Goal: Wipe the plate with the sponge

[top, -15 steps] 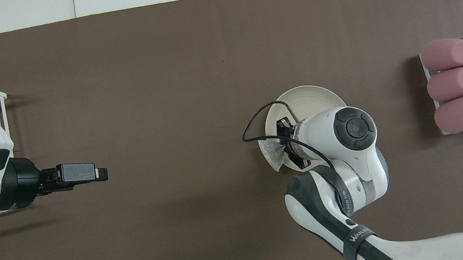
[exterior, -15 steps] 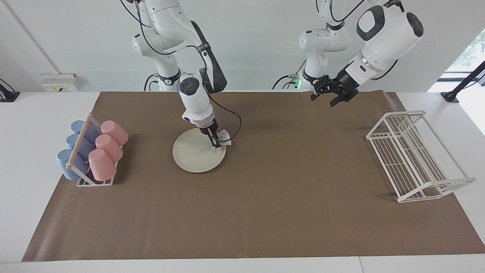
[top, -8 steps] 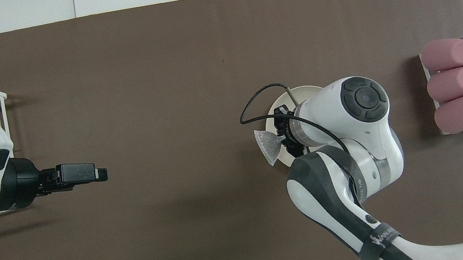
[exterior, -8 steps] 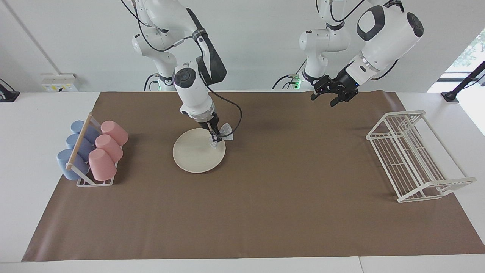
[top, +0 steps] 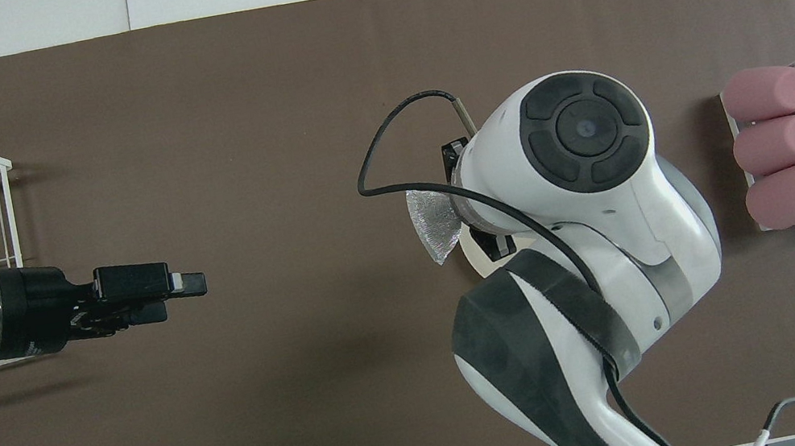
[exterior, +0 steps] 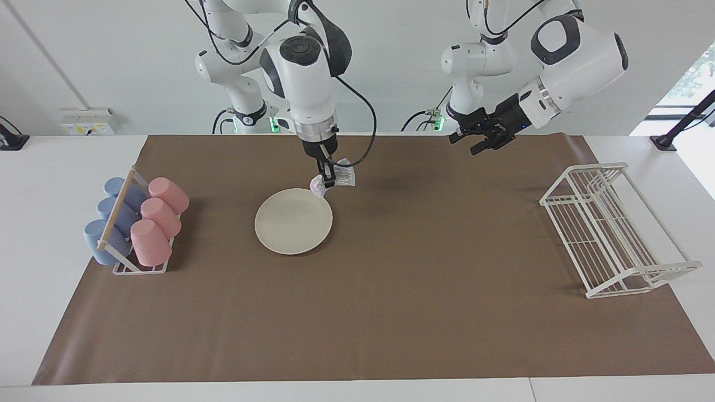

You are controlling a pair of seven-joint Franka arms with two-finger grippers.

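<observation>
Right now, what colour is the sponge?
Shiny silvery-grey mesh; the sponge shows best in the overhead view.

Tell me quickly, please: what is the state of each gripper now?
Left gripper: open, holding nothing, up over the mat.
Right gripper: shut on the sponge, raised by the plate.

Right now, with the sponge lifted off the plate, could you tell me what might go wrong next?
1. The right pincer pinches only part of the sponge; the loose wad could slip out.
2. A fall might miss the plate, since the sponge hangs over its edge.
</observation>
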